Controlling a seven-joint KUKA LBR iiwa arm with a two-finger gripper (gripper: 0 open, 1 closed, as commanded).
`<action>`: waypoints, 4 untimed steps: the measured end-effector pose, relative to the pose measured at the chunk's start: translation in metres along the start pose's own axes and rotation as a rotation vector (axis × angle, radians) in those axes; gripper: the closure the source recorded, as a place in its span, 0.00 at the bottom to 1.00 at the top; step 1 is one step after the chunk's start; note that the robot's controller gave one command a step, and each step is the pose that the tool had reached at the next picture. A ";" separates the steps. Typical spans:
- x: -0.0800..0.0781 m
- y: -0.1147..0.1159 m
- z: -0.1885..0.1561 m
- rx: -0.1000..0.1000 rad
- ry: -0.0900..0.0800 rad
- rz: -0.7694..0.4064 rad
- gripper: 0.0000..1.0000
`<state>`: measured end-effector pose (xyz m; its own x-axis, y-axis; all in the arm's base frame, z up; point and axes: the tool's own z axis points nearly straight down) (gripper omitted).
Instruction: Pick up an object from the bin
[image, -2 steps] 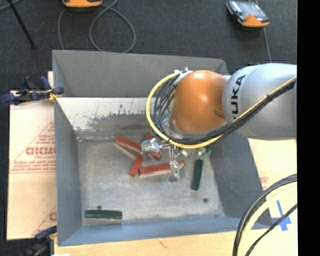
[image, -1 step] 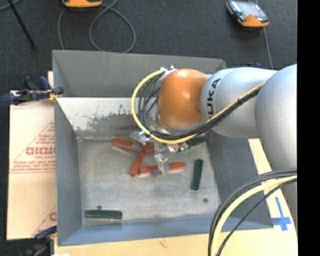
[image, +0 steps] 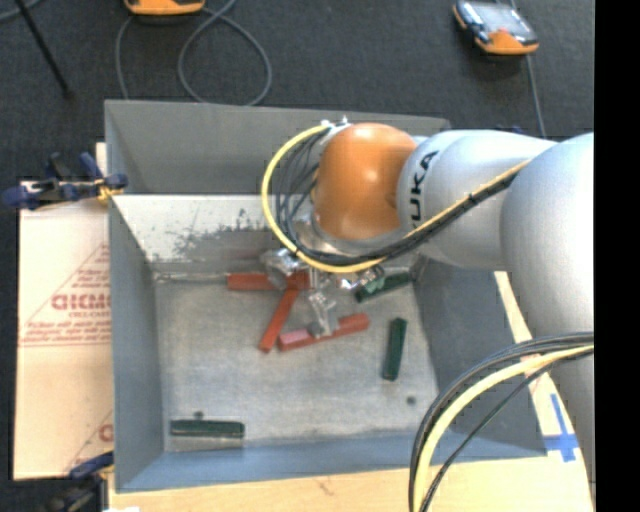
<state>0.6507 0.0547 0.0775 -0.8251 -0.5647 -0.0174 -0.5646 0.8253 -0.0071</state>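
Gripper (image: 320, 310) hangs low over 3 red bars in the bin (image: 135, 330). Directly below the gripper lies a pink bar (image: 325, 331), flat, straight and slim. Its left end touches a slanted bar (image: 278, 322), darker red, left of the gripper. A red bar (image: 250, 282) lies farther left, a green bar (image: 394, 349) right of the gripper. I cannot tell whether the gripper is spread or closed.

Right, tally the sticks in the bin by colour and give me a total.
Red sticks: 3, one by the back wall, one slanted, one pinkish
Dark green sticks: 3, one at right, one back right, one front left
Total: 6
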 end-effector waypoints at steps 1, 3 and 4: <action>-0.003 0.000 -0.004 0.001 -0.011 0.006 1.00; -0.012 0.015 -0.150 -0.006 0.012 -0.013 0.00; 0.030 -0.024 -0.027 -0.009 0.019 0.018 0.00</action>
<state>0.6394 0.0180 0.1037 -0.8355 -0.5495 0.0018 -0.5495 0.8355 0.0020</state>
